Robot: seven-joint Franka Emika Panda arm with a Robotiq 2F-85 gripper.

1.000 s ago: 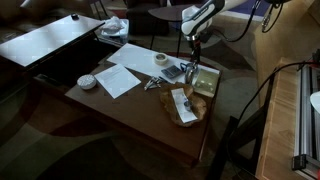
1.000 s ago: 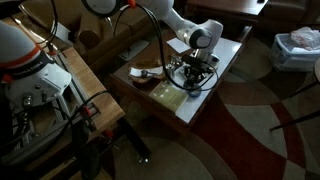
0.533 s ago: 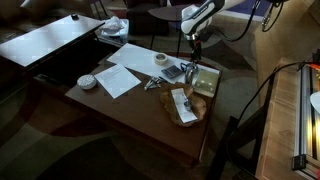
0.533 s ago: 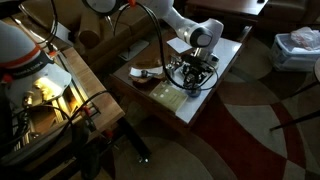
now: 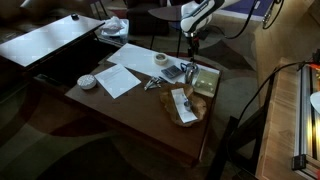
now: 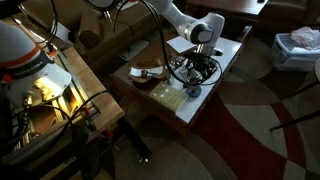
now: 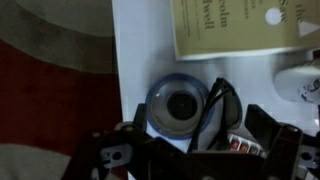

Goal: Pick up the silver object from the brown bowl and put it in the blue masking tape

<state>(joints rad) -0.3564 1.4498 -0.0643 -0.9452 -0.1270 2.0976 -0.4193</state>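
The blue masking tape [image 7: 178,105] lies flat near the white table's edge, also seen from outside as a small blue ring [image 6: 193,91]. My gripper [image 7: 198,115] hangs just above it, open, with a finger [image 7: 140,111] on either side of the roll. The tape's hole looks grey with a dark centre, and I cannot tell what is in it. Seen from outside, the gripper [image 5: 190,55] [image 6: 200,68] is well away from the brown bowl [image 5: 193,116] [image 6: 158,70]. A slim pale piece [image 5: 180,100] with what looks like the silver object on it lies in that bowl.
A pale greenish book [image 5: 205,80] [image 7: 235,25] sits between the tape and the bowl. A dark tangle of bits [image 5: 172,72], a white tape roll [image 5: 161,60], a paper sheet [image 5: 120,78] and a small white dish [image 5: 87,81] share the table. Red carpet [image 7: 50,90] lies beyond the edge.
The jaws have gone from partly open to wide open over the blue tape, and the gripper has lifted slightly. The pale piece in the bowl has not moved.
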